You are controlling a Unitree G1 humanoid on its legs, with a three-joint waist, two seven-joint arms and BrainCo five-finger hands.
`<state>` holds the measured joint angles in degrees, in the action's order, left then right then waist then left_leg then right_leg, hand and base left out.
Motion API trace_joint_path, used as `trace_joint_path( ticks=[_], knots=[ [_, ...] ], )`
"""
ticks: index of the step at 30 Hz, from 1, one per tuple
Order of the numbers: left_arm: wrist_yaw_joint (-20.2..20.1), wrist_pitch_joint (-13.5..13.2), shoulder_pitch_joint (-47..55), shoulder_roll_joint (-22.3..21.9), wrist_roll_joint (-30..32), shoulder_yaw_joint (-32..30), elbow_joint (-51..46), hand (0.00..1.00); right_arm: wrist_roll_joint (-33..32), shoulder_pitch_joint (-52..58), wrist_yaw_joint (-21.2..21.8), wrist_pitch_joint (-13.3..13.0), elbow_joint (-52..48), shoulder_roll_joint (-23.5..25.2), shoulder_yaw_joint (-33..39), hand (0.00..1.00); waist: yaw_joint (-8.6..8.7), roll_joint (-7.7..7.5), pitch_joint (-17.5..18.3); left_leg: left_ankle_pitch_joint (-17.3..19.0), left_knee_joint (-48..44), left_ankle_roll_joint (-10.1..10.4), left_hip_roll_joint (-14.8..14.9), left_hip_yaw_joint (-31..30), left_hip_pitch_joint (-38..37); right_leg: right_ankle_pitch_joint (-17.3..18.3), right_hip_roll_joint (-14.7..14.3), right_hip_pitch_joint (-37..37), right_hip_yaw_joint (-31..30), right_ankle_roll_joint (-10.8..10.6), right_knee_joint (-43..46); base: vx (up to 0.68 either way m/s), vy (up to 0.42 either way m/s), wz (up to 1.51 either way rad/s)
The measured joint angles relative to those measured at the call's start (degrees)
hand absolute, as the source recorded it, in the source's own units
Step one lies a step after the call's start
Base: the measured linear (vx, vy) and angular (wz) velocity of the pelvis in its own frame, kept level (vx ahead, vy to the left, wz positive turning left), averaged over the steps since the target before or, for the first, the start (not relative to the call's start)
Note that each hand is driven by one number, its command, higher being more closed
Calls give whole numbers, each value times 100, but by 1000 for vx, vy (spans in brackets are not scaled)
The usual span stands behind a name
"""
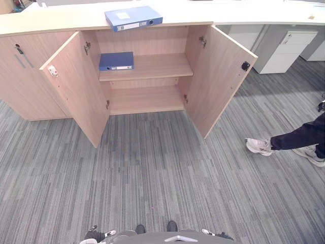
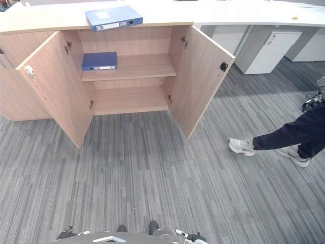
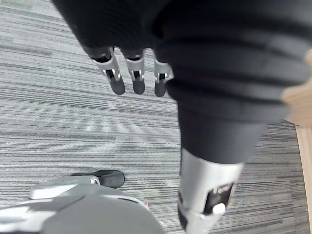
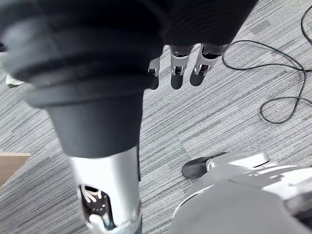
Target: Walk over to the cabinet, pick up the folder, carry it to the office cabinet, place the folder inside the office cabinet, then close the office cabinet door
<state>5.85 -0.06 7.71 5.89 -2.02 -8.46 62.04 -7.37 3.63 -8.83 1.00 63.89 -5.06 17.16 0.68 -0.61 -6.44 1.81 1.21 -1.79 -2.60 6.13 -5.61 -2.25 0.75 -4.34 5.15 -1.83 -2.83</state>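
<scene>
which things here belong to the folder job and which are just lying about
Job: open cabinet; blue folder on top of it; left hand and right hand, both empty.
Lying about: second blue folder already inside; white drawer unit; person's shoe.

The robot's left hand (image 3: 137,78) hangs low at its side, peeking in at the bottom edge left of centre in the head views. The right hand (image 4: 178,73) hangs the same way at the bottom edge right of centre. Both point downward, fingers (image 3: 117,84) straight and relaxed, thumbs apart, empty.
</scene>
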Motion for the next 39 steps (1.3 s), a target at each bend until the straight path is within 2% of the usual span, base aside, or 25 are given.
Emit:
trace_joint_path(
  ticks=[11,17,32,34,37,39],
  knots=[
    [-3,-8,-45,-38,-1,-32,12,0,61,-277,2,-6,-1,76,118,0,0,23,-53,-73,215,87,1,33,-193,6,-5,-142,31,-30,-51,-38,-6,0],
    [-8,-10,-45,-33,2,-26,12,0,102,-282,3,-6,-8,108,119,0,-9,13,-68,-135,318,68,0,91,-237,-34,-12,-149,16,-51,-162,-47,-12,-4],
    [-13,-10,-137,35,2,9,-5,0,114,-375,4,40,-21,167,117,0,-58,-88,-167,54,267,27,13,446,-140,-41,-37,53,-329,-63,-165,-4,-1,-13],
    [-13,-10,-145,39,3,13,-18,0,116,-387,5,40,-49,191,117,0,-67,-91,-171,207,77,16,28,521,-44,94,-35,204,-412,-82,65,12,9,-19],
    [-11,-10,-188,83,1,24,-21,0,118,-397,6,40,-219,240,151,0,-50,-97,-263,517,-356,-36,27,569,72,673,36,592,-438,-138,1056,83,24,-5],
    [-7,-12,-253,118,-1,175,-22,0,118,-417,8,37,-226,242,149,0,-85,-147,-328,683,-529,-53,-32,537,63,1084,187,925,-197,-241,2010,68,17,4]
  ],
)
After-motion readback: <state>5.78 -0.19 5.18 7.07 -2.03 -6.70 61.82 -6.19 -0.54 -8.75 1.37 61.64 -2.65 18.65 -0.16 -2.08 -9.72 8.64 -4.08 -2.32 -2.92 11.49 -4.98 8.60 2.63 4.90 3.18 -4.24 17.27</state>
